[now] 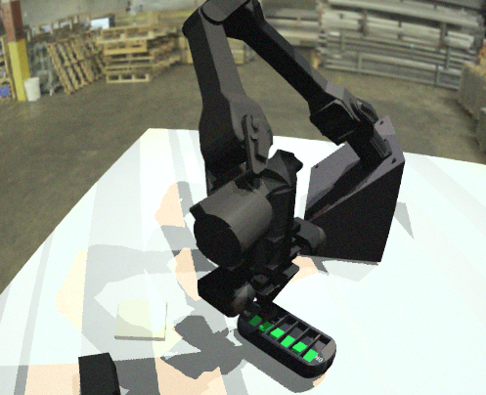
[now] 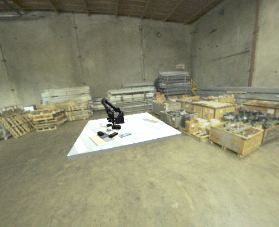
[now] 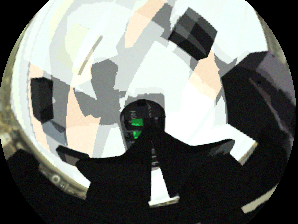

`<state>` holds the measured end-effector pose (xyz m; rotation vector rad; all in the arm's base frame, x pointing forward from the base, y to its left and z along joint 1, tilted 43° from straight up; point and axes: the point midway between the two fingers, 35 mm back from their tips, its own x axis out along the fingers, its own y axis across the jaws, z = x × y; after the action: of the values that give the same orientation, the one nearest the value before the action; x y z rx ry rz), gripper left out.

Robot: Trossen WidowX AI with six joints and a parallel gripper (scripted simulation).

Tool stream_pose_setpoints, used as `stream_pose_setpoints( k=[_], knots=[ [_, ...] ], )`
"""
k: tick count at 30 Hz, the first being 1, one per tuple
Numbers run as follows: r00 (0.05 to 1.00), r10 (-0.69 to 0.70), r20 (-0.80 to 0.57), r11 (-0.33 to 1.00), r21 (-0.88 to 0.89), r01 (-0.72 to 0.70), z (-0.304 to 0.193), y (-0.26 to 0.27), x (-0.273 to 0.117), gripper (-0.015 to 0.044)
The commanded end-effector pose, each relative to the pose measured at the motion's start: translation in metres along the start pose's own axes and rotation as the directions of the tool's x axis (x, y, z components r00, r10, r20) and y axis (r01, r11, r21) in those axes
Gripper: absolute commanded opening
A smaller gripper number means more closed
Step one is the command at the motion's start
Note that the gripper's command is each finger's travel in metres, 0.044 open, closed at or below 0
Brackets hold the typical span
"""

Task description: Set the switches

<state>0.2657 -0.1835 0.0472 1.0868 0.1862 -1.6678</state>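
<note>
White counter (image 1: pixel 419 303) (image 2: pixel 145 132) (image 3: pixel 175 75) in a warehouse; on it lies the dark grey rounded controller unit with green-ended rocker switches (image 1: pixel 297 363) (image 2: pixel 116 127) (image 3: pixel 142 107). Black two-fingered tool (image 1: pixel 268 295) (image 3: pixel 149 127), closed on nothing, seems just above; press one rocker end squarely, straight down.

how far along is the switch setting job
The dark grey controller unit with green-ended rocker switches sits base-down on the bench, as the finish requires. In hand: the black metal pincer, closed on nothing, is over one end of it, probably working a switch. Left: finishing any settings, then moving away. With the label hidden underneath, I can't tell which switches already match.
</note>
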Motion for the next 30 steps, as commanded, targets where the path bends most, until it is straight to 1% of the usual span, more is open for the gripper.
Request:
stream_pose_setpoints(
  k=[1,10,22,24,27,30],
  knots=[
    [1.0,-0.007,-0.001,1.0,-0.008,0.007,0.0,-0.002,0.008,0.0],
    [1.0,-0.006,0.0,1.0,-0.008,0.006,0.0,-0.003,0.019,0.0],
    [1.0,-0.006,0.0,1.0,-0.008,0.006,0.0,-0.003,0.019,0.0],
    [1.0,-0.006,0.001,1.0,-0.004,0.006,0.0,-0.002,0.008,0.0],
    [1.0,-0.007,-0.002,1.0,-0.007,0.007,-0.001,-0.002,-0.024,0.0],
    [1.0,-0.007,-0.002,1.0,-0.008,0.007,-0.001,-0.002,-0.026,0.0]
  ],
)
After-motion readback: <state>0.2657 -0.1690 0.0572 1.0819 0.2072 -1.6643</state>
